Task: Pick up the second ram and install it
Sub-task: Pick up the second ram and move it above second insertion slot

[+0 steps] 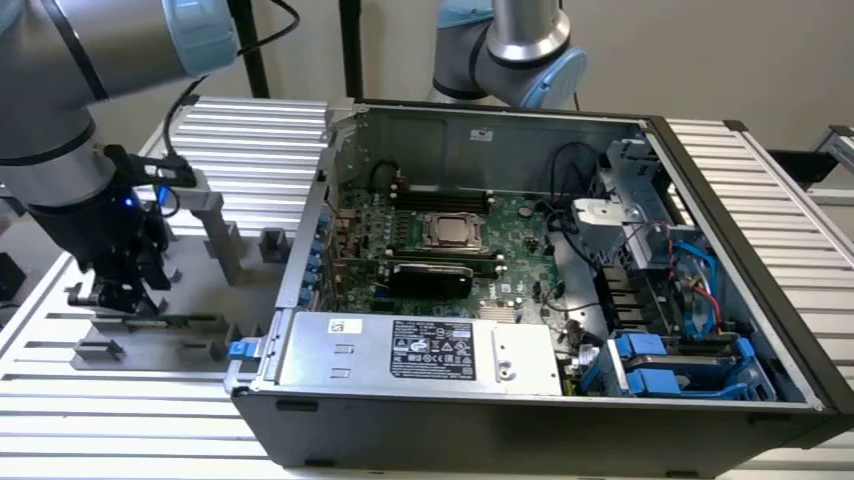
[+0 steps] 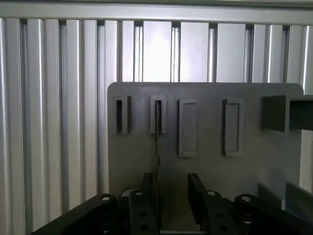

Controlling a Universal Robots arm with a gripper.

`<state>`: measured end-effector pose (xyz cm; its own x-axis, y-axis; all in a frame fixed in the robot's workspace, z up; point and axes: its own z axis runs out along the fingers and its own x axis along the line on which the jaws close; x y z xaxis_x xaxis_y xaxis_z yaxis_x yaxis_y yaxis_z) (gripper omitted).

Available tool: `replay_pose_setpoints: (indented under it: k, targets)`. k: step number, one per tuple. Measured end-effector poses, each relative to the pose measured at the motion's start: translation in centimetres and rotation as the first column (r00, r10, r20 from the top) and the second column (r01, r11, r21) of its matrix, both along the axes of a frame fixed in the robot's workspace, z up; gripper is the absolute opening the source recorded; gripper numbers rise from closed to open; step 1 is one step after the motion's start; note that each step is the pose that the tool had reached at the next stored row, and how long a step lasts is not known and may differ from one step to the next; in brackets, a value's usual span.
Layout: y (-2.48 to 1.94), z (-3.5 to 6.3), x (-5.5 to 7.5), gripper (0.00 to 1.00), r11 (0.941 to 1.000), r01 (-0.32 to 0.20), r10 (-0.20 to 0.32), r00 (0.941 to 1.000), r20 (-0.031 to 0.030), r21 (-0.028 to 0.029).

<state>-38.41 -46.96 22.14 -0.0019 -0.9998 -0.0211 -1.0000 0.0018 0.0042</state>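
The second ram is a thin green stick standing on edge in a grey holder on the slatted table, at the exterior view's left. In the wrist view the ram appears edge-on, running from a slot of the grey holder plate down between my fingers. My gripper is open and straddles the stick; one finger is close beside it and the other finger stands well apart. From outside, the gripper hangs low over the stick's end farthest from the case.
An open computer case fills the middle and the exterior view's right, with the motherboard, silver processor and black memory slots inside. Grey upright posts stand between holder and case. A second robot arm rises behind the case.
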Motion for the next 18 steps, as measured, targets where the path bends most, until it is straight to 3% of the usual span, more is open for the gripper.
replay_pose_setpoints:
  k: [10, 18]
  targets:
    - [-0.24, -1.29, 0.0, 1.0, 0.9995, 0.03, -0.03, 0.9995, -0.0044, -0.0001]
    - [-0.46, -1.93, 0.0, 1.0, 0.9994, 0.034, -0.034, 0.9993, -0.0162, 0.0006]
